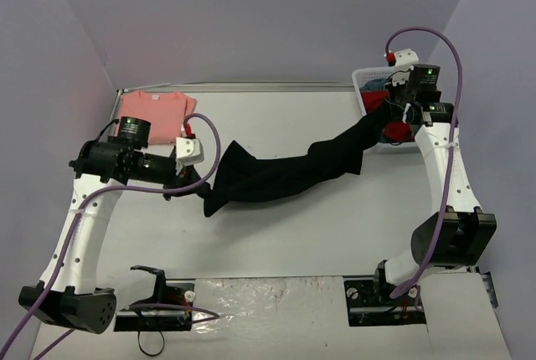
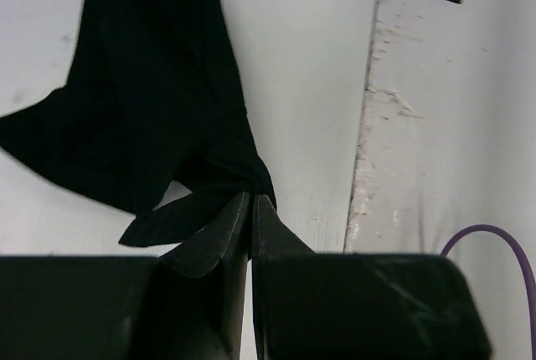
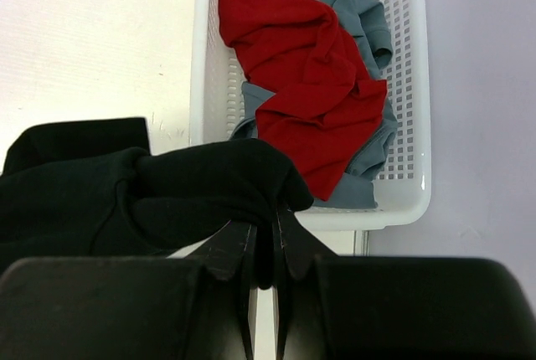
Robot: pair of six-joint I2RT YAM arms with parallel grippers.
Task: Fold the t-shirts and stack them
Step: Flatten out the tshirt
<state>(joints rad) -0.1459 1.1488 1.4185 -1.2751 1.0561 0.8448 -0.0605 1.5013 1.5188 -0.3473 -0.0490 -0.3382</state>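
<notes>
Left pincer [image 2: 252, 201]: pressed together on a gathered corner of the black t-shirt [image 1: 276, 174], seen plainly in the left wrist view, with the cloth fanning away from the tips.
Right pincer [image 3: 270, 209]: pressed together on a bunched fold at the shirt's other end, held just beside the near edge of the white basket [image 3: 199, 59].
Black t-shirt: was strung between the two pincers as a rumpled, rope-like band over the worktop [image 1: 293, 234], wider at the left end. Whether its middle touched the surface could not be told.
Long axis: ran on a diagonal, from the left pincer at the left middle of the worktop to the right pincer at the far right, so from each pincer the cloth led toward the other.
Nearer arm: neither, as each held one end.
Pink t-shirt [image 1: 155, 113]: lay flat and apparently folded at the far left corner, close to the left arm and well apart from the right.
Basket contents: a red garment [image 3: 310, 100] over a grey one [image 3: 352, 8], not gripped.
Stage, as judged: the black shirt was not yet spread or folded.
Next move, as judged: it turned on that diagonal. The right end needed to clear the basket so the shirt could be laid flat on bare worktop.
</notes>
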